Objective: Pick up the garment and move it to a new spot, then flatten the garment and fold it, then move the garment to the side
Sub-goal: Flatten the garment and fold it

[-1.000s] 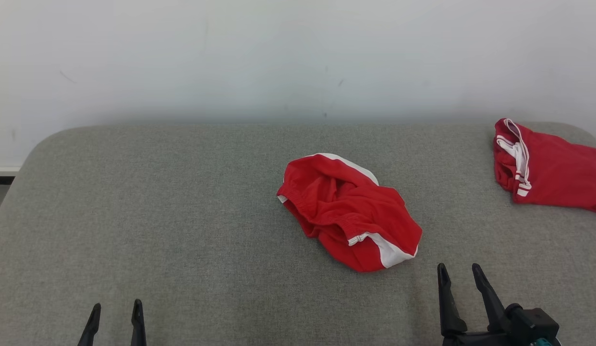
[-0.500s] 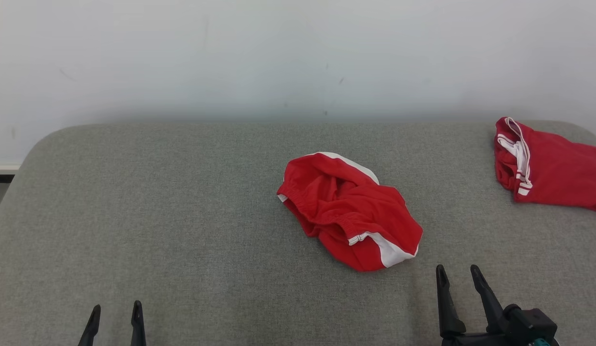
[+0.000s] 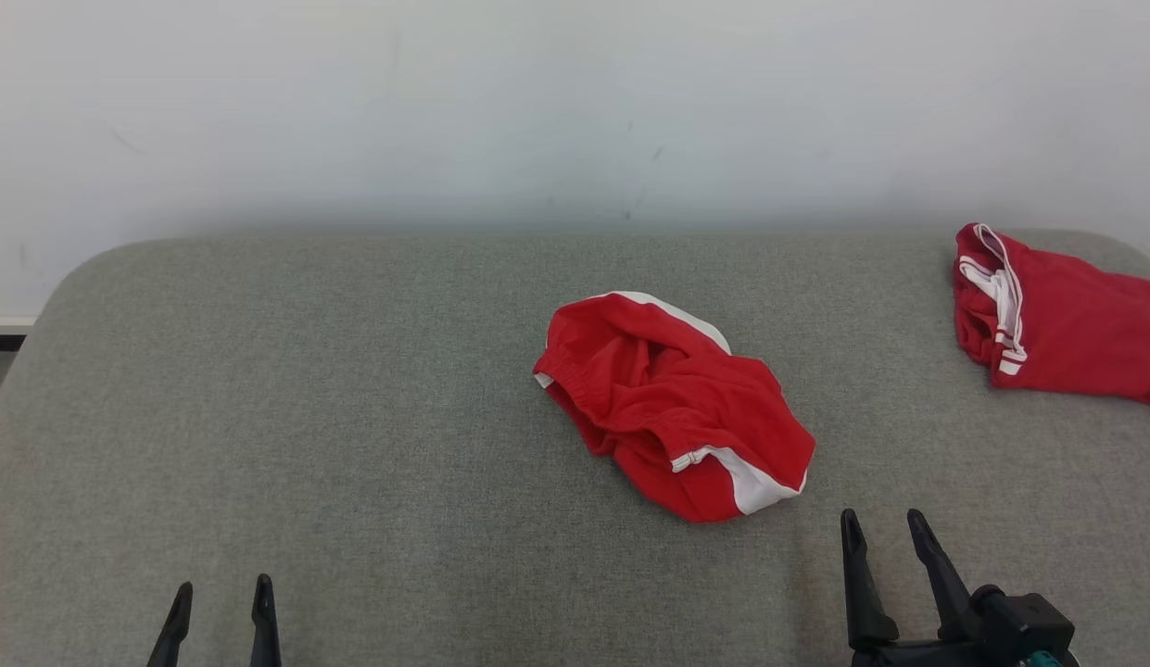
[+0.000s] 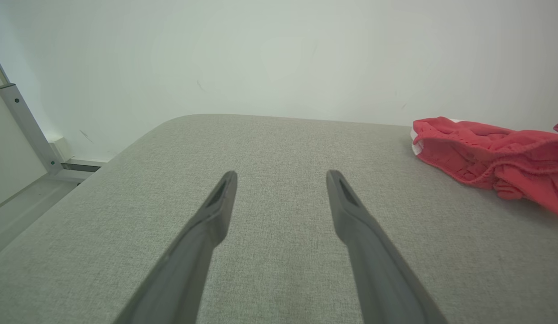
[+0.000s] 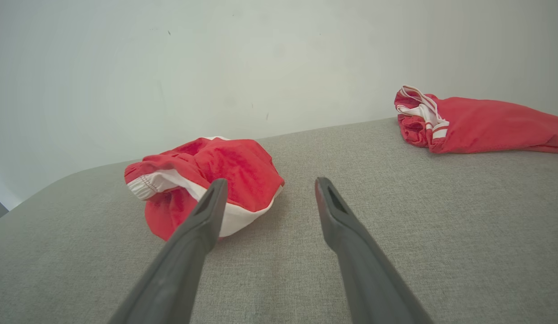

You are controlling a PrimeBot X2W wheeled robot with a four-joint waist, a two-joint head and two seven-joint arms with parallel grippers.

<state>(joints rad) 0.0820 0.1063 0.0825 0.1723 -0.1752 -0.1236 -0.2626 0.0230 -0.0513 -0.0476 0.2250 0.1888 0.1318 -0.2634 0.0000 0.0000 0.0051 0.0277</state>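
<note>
Before you, a crumpled red garment [image 3: 672, 408] with white trim and a gathered elastic waistband lies in a loose heap just right of the middle of a grey padded surface [image 3: 306, 417] of woven fabric, its far corners rounded; the waistband opening faces left, and a white panel shows at the heap's near right end.

Your right gripper [image 3: 881, 515], two long dark fingers, hovers over the near right part of the surface, close to the heap's near right end but apart from it; its jaws are spread wide with nothing between them, and from the right wrist the heap sits just beyond the fingers and to their left.

Your left gripper [image 3: 223, 585] shows at the near left, well apart from the heap; its jaws are likewise spread wide and empty, over bare grey fabric.

A second red cloth [image 3: 1056, 324], edged in white stripes, lies flatter at the far right of the surface, well apart from the heap and running past the head view's right edge; a white wall [image 3: 537, 111] with a few small dark marks rises behind; from the left wrist, a pale metal post [image 4: 27, 130] leans at the far left, off the surface.
</note>
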